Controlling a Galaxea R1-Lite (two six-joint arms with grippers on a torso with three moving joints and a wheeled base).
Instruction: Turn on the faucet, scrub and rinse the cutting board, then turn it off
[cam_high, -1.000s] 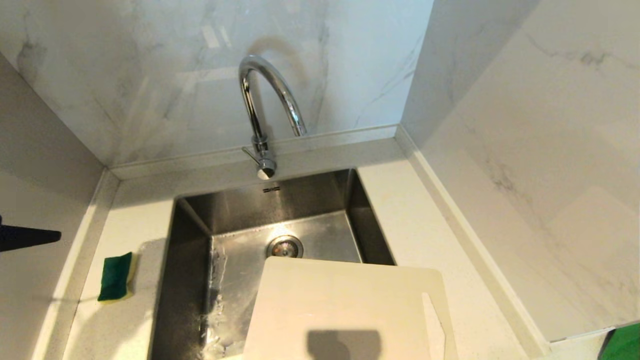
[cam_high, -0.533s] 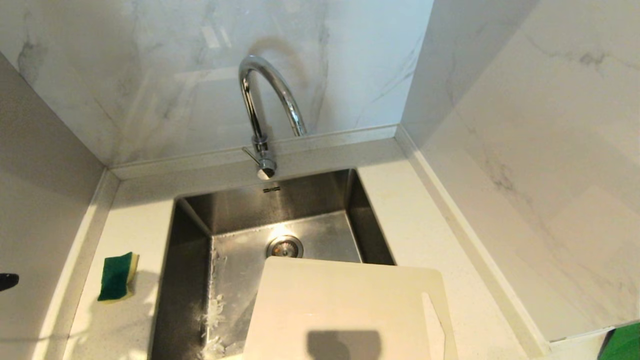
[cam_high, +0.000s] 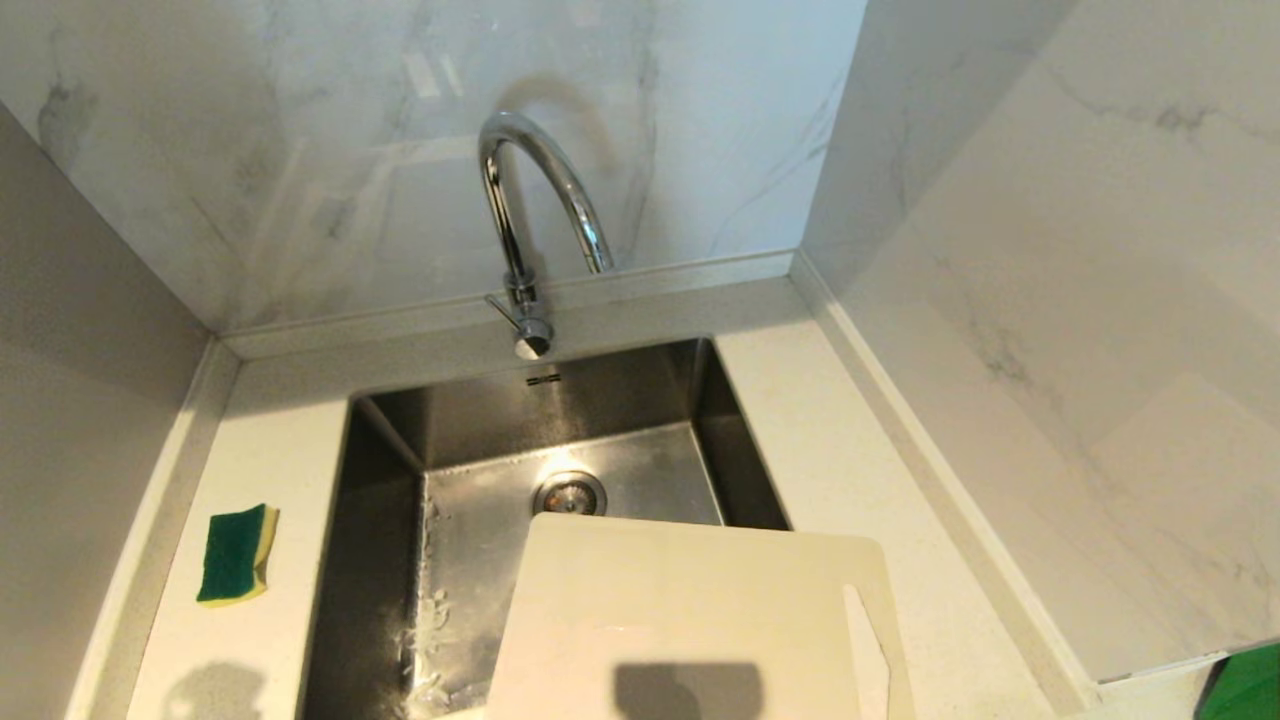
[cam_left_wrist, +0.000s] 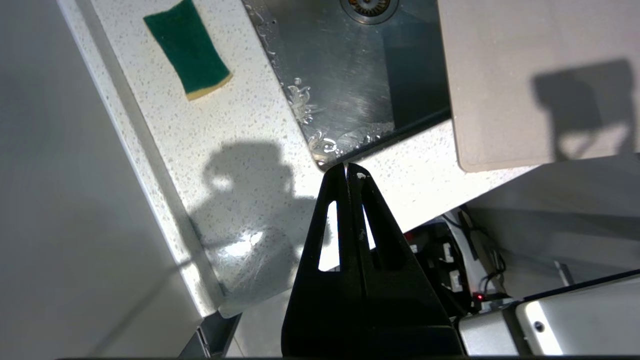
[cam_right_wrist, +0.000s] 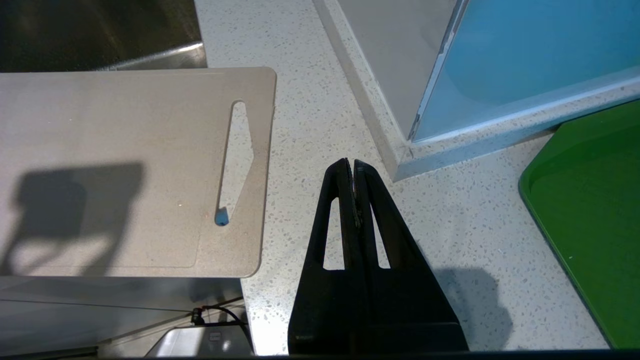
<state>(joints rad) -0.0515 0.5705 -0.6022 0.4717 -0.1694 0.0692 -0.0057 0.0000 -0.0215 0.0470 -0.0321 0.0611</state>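
The chrome faucet (cam_high: 530, 210) arches over the back of the steel sink (cam_high: 390, 470), with no water running from it. Across the sink's near right corner lies the cream cutting board (cam_high: 690, 610), its slot handle (cam_high: 865, 640) to the right. Neither gripper shows in the head view. My left gripper (cam_left_wrist: 347, 167) is shut and empty above the counter's front edge, near the sink's near left corner, with the cutting board (cam_left_wrist: 530, 75) off to one side. My right gripper (cam_right_wrist: 349, 164) is shut and empty over the counter beside the cutting board (cam_right_wrist: 125, 165).
A green and yellow sponge (cam_high: 235, 553) lies on the counter left of the sink, also seen as the sponge (cam_left_wrist: 187, 47) from the left wrist. Water drops sit on the sink floor. A green tray (cam_right_wrist: 595, 210) lies at the far right. Marble walls close the back and right.
The left gripper's dark tip at the left edge of the head view has drawn back and left the picture. The board, sponge and faucet have not moved.
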